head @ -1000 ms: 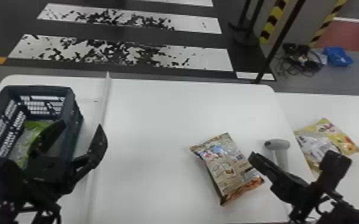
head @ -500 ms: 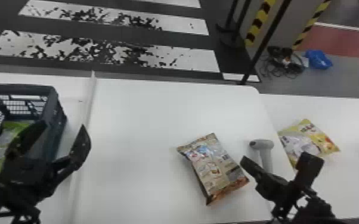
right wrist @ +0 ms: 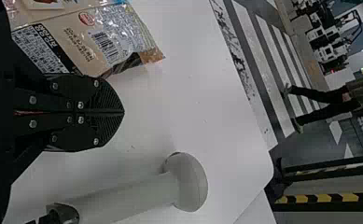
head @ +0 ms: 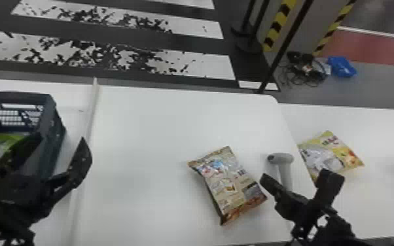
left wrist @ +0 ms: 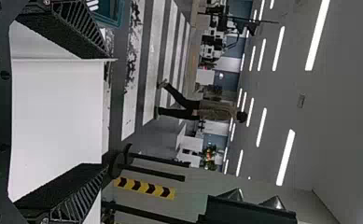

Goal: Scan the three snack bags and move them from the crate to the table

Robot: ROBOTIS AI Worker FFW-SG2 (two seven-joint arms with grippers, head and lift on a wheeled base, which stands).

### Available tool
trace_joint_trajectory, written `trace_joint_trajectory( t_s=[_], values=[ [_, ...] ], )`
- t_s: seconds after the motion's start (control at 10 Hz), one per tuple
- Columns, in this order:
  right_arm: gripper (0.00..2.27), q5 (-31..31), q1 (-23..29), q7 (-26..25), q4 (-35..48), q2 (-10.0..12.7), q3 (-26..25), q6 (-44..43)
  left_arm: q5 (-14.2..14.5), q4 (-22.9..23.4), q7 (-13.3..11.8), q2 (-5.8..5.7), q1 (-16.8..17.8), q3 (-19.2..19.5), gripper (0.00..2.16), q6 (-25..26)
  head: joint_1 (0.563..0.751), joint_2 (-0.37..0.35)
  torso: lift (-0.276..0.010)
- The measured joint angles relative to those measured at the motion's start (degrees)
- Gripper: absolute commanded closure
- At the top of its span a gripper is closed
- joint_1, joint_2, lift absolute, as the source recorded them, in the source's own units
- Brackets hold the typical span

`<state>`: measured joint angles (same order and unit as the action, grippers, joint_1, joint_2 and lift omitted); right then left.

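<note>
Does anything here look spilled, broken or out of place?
Nothing looks spilled or torn. The brown snack bag lies askew on the white table. On the floor beyond, black cables lie tangled beside something blue, which looks untidy. The white floor stripes are patchy, perhaps worn.

Head view, I log: dark slate crate (head: pixel 51 122), left edge; tan snack bag (head: pixel 227 188) with rust-brown end, lower centre; yellow-and-white snack bag (head: pixel 330 155), right; pale grey scanner (head: pixel 283 159) between them; black-and-yellow chevron strip (head: pixel 278 26), upper right.
</note>
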<state>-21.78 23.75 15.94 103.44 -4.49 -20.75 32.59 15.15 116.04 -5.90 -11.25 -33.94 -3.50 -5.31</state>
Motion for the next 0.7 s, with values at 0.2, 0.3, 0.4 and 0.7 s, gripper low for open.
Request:
trace_joint_trajectory(
  t_s=[0.2,0.3,0.4,0.7],
  values=[
    [2.11,-0.5,1.61,0.24,0.64,0.0,0.51,-0.22,-0.01,-0.02,0.01,0.06,0.01,0.01,0.04,0.0,0.695,-0.214,-0.062],
    [2.11,-0.74,2.6,0.27,0.96,0.0,0.98,-0.68,0.02,-0.03,0.02,0.08,0.01,0.02,0.04,0.0,0.695,-0.209,-0.062],
    [2.11,-0.86,3.43,0.42,1.14,0.0,1.41,-1.16,0.03,-0.03,0.02,0.09,0.01,0.04,0.04,0.0,0.695,-0.203,-0.062],
    [2.11,-1.72,6.69,1.11,3.66,0.23,3.02,-1.51,0.05,-0.26,0.0,0.17,0.04,0.02,0.04,-0.14,0.695,-0.177,-0.062]
  ],
)
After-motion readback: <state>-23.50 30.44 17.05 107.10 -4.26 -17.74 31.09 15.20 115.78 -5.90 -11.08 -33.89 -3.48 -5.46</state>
